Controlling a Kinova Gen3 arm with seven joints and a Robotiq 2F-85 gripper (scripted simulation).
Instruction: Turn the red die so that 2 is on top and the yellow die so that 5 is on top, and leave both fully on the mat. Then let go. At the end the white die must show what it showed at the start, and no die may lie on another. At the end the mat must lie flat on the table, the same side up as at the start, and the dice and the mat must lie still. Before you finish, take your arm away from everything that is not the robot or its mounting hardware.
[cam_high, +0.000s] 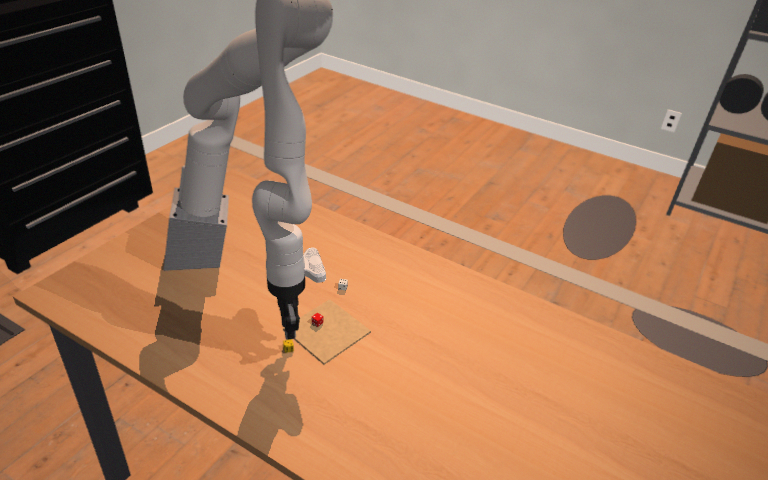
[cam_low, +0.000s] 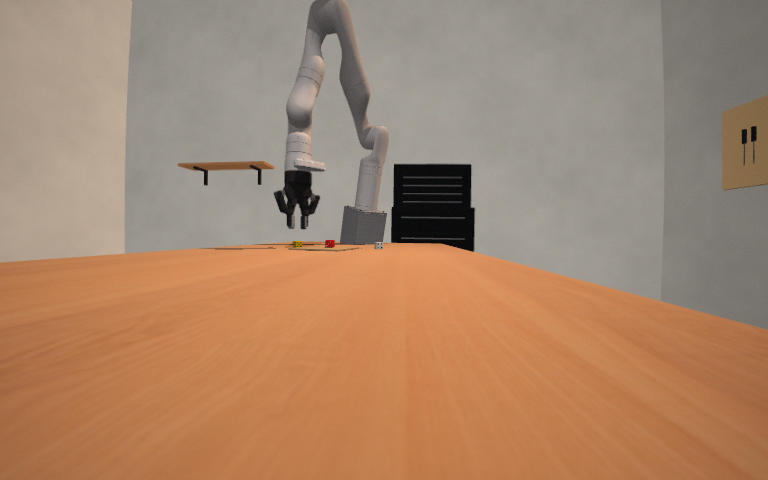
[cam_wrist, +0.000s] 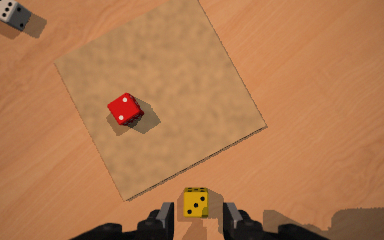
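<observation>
Dice sit apart on the desk (cam_high: 509, 362). The yellow die (cam_wrist: 195, 202) shows three, just off the mat (cam_wrist: 165, 60). The end effector (cam_wrist: 198, 216) hangs above it, fingers partly apart, holding nothing. The red die (cam_wrist: 124, 108) shows two on the mat.

In the wrist view the white die (cam_wrist: 14, 14) is cut by the top left edge, so its upper face cannot be read. The end effector (cam_wrist: 198, 216) shows only its fingertips; its body is cut by the lower edge. In the exterior view the dice pips are too small to count.
</observation>
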